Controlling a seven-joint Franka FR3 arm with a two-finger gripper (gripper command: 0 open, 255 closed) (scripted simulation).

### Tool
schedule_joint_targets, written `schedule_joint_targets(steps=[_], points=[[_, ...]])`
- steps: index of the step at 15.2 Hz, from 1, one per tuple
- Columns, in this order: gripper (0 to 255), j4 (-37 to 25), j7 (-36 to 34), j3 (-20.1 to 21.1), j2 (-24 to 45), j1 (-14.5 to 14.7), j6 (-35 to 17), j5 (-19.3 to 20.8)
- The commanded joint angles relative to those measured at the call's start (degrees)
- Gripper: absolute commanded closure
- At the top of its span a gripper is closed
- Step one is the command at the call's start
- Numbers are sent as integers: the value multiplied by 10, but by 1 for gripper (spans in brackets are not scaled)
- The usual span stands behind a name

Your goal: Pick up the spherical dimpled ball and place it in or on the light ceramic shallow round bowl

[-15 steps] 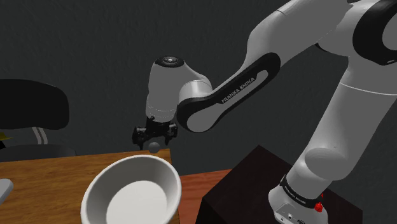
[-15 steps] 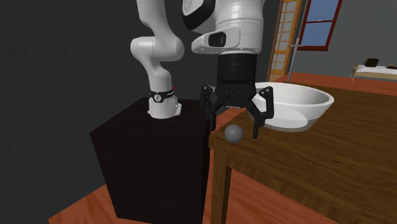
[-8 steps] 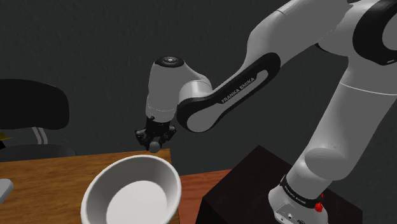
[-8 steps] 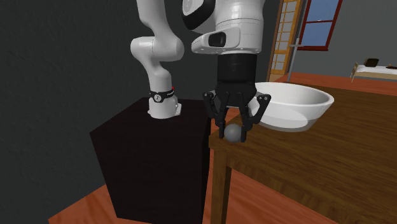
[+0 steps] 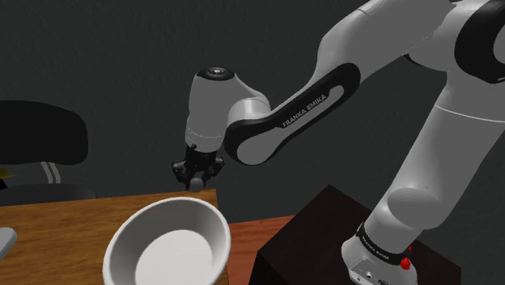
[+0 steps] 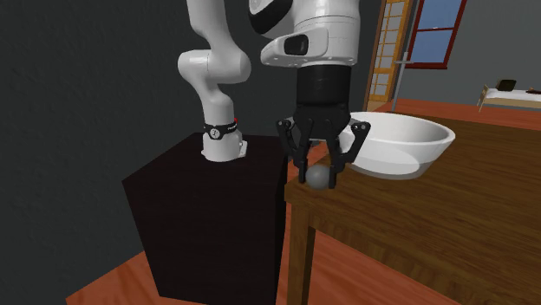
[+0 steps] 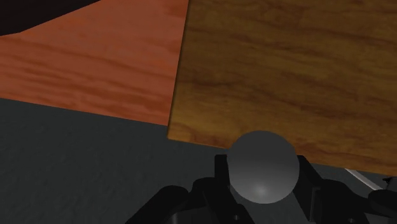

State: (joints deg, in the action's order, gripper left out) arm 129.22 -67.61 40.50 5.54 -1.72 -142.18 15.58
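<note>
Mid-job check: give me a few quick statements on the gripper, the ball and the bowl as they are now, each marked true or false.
1. The all-black two-finger gripper is shut on the grey round ball. True.
2. The ball lies inside the white shallow round bowl. False: it sits between the fingers at the corner of the brown wooden table, outside the bowl.
3. The bowl stands on the wooden table. True.
4. The arm's stand is a white box. False: it is a dark box beside the table.
</note>
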Motion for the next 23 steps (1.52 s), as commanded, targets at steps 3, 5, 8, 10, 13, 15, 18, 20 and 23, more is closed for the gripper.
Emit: schedule_joint_targets(steps=[3, 5, 8, 10, 13, 15, 18, 20, 23], points=[[255, -10, 26, 6, -26, -4, 27, -34], [255, -16, 37, 7, -38, -6, 40, -49], [255, -25, 53, 8, -54, -7, 61, -69], [255, -32, 62, 7, -65, -7, 75, -80], [255, -44, 75, 6, -79, -7, 96, -96], [255, -53, 82, 5, -87, -7, 111, -105], [255, -67, 92, 3, -99, -6, 133, -116], [255, -76, 98, 1, -106, -6, 148, -123], [255, -92, 105, -2, -115, -6, 170, -131]])
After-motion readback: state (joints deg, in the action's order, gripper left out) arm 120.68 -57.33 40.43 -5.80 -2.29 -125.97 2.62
